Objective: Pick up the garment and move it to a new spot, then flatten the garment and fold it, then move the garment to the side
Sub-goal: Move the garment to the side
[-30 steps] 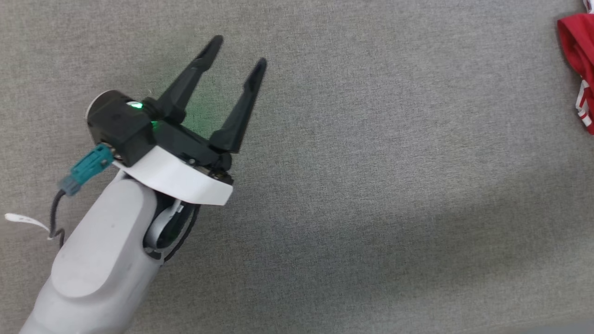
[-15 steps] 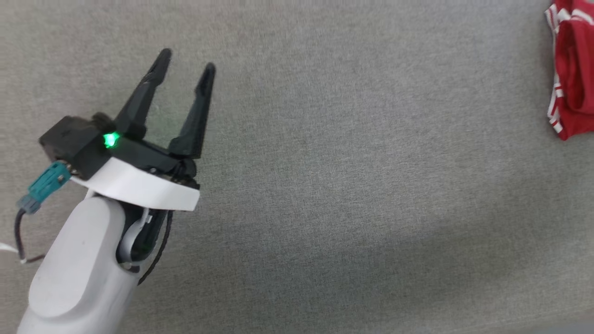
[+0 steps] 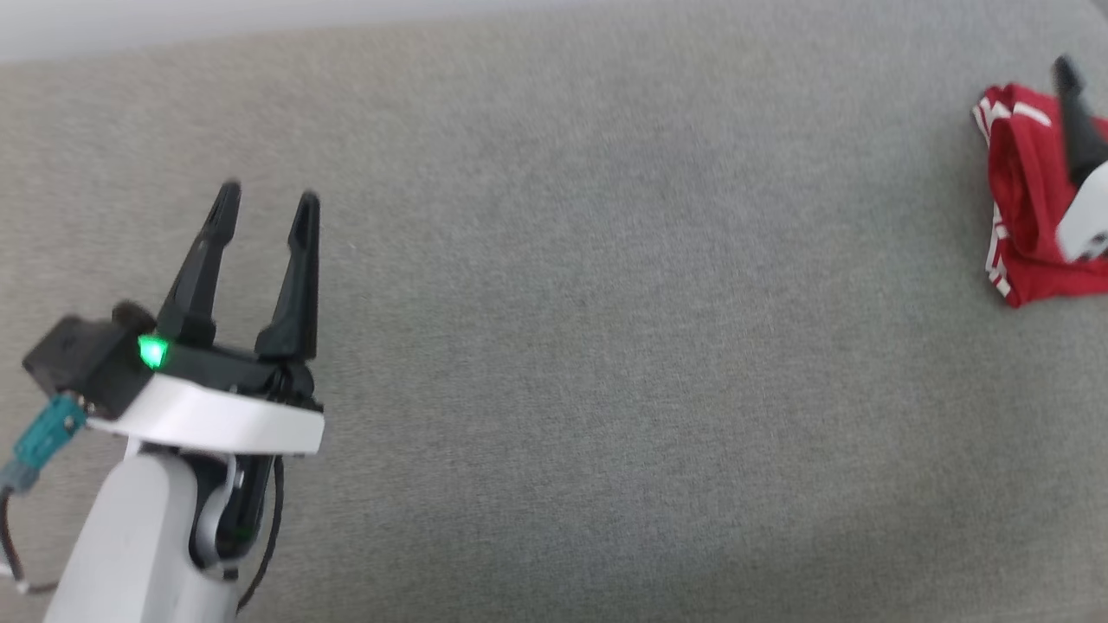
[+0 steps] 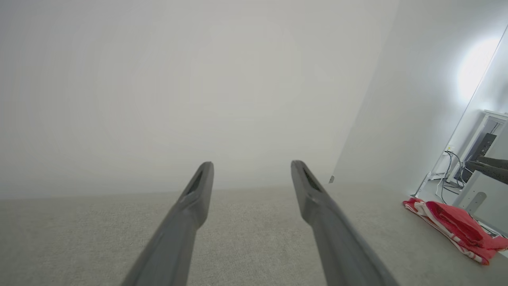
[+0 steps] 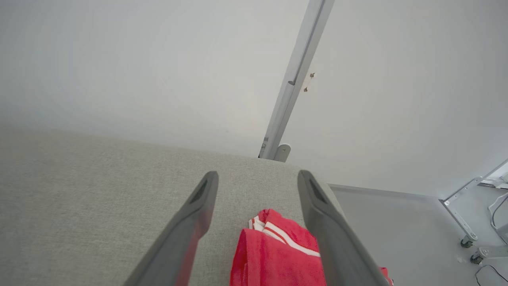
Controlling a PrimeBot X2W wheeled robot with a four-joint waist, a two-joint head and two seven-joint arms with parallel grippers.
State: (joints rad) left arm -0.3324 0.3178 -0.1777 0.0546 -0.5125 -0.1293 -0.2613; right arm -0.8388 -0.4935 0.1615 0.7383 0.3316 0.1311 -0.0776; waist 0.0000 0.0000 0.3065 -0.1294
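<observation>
While both pairs of fingers stand spread and empty, the red shirt [image 5: 274, 254] lies folded aside.
Just over it hangs the right gripper [image 5: 257, 174], so the move aside looks done; the left gripper [image 3: 268, 195] is well apart. It rests near the edge of the grey cloth surface [image 3: 606, 346], white wall [image 5: 119, 59] and pale rail [image 5: 293, 79] beyond.

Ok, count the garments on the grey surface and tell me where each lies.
1. The garment lies folded at the grey surface's far right edge, under the open right gripper, far from the left gripper. Anything past the picture's right edge is hidden.
</observation>
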